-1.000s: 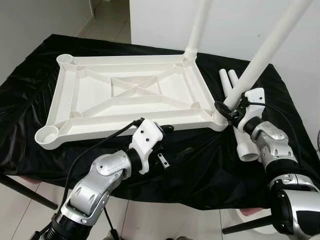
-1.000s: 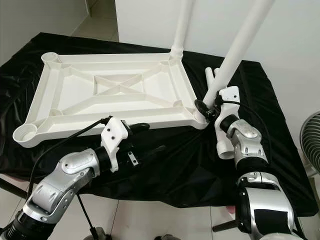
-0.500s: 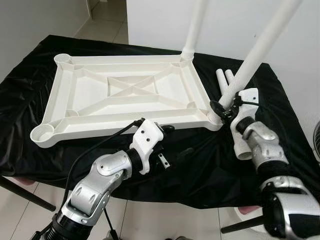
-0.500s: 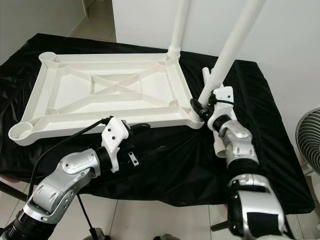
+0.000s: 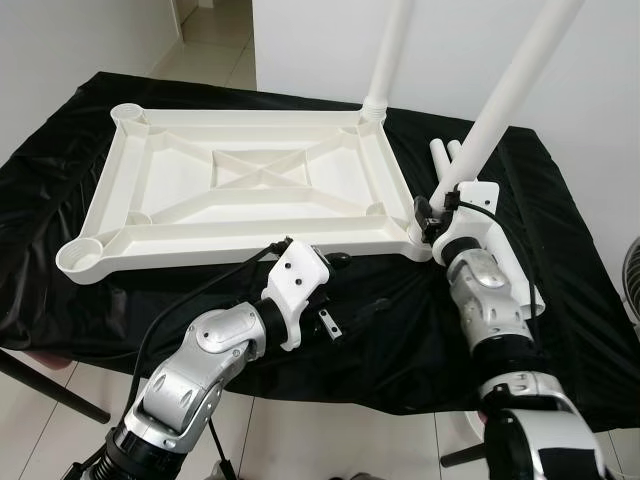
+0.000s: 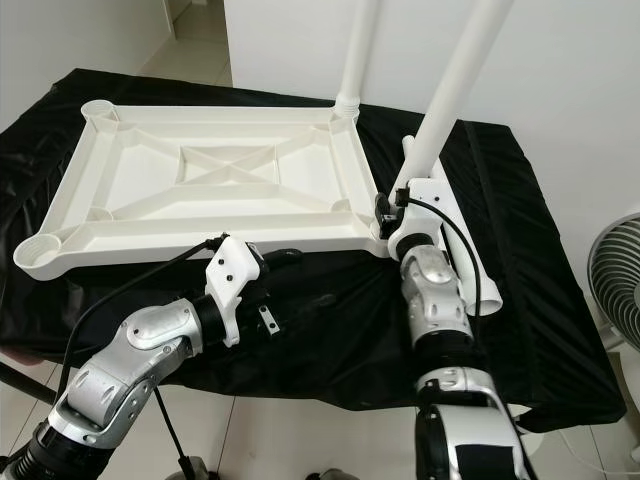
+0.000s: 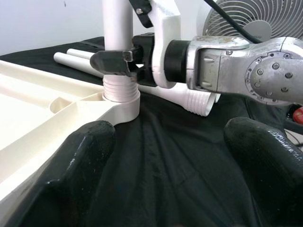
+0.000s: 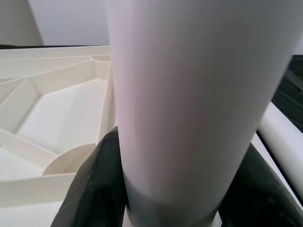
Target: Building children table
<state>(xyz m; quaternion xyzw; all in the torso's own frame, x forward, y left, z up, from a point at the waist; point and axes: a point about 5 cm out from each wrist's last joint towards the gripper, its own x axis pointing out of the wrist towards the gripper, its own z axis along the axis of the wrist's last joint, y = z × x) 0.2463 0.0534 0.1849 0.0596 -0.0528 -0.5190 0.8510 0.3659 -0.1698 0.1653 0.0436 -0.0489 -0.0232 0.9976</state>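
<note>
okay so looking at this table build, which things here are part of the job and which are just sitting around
Part of the job:
upturned white tabletop
far leg, standing in its corner socket
near leg, gripped by the right gripper at its socket
two loose legs on the black cloth
left gripper, open

Just lying about:
fan

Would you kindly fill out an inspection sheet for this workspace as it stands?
Surface: black cloth-covered table, creased.
Job's things: white plastic tabletop lying upside down; one white tubular leg upright in the far right socket; second white leg standing in the near right socket; two spare white legs lying beside it on the cloth.
Clutter: nothing seen.
Grippers: right gripper clamped on the second leg's base; left gripper open above the cloth near the tabletop's front edge.
Cables: black cable along the left arm.
Surroundings: white wall, tiled floor, grey fan at right.
</note>
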